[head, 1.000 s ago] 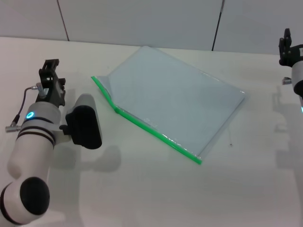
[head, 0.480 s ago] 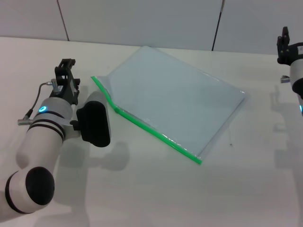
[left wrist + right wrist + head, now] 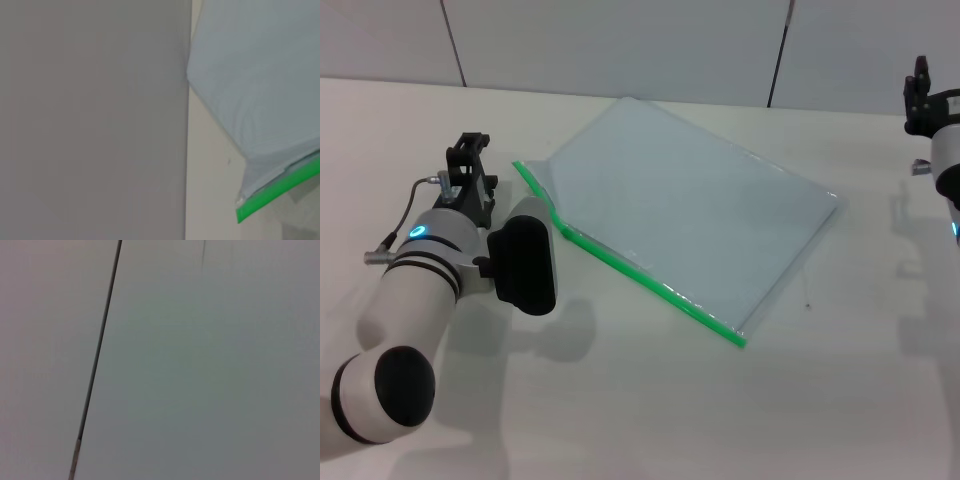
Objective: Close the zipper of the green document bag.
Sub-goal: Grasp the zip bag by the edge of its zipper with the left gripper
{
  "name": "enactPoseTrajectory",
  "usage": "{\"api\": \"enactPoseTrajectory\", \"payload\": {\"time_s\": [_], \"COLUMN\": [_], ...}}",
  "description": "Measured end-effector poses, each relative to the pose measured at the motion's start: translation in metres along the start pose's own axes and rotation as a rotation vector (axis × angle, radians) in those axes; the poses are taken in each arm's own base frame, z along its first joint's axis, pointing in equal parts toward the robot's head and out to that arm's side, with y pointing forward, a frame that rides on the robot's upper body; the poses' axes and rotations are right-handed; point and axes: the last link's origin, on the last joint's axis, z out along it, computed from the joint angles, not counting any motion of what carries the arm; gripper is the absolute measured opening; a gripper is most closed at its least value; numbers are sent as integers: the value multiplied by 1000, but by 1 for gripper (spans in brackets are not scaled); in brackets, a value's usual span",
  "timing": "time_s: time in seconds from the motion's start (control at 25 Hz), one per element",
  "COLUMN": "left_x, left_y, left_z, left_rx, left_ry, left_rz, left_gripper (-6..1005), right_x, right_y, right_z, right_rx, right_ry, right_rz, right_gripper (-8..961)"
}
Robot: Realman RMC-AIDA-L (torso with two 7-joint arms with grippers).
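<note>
The green document bag (image 3: 690,205) lies flat in the middle of the white table, a translucent pale blue-grey pouch. Its zipper (image 3: 640,270) is the bright green strip along the long edge nearest me, kinked and lifted at its left end. My left gripper (image 3: 470,160) hovers just left of that end, a short way from the bag. The left wrist view shows a corner of the bag (image 3: 260,85) and the end of the green zipper (image 3: 280,192). My right gripper (image 3: 920,95) is held up at the far right edge, far from the bag.
The white table (image 3: 650,400) spreads around the bag. A grey panelled wall (image 3: 620,45) rises behind it; the right wrist view shows only that wall (image 3: 200,360) with a dark seam.
My left arm has moved right and forward toward the zipper's left end. The bag and the right arm have stayed put.
</note>
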Motion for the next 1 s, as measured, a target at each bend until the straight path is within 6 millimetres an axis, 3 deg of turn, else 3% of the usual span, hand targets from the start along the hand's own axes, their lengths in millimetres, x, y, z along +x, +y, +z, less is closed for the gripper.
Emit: {"api": "enactPoseTrajectory", "payload": {"time_s": [1.0], "left_x": [10], "left_y": [-2], "left_z": [8], "left_rx": [-35], "left_ry": [63], "left_rz": [63], "left_gripper": [601], "right_x": [-1], "right_y": [2], "right_z": [1], "right_rx": [-8], "right_ry": [-4], "right_rz": [-1], "right_gripper": [522]}}
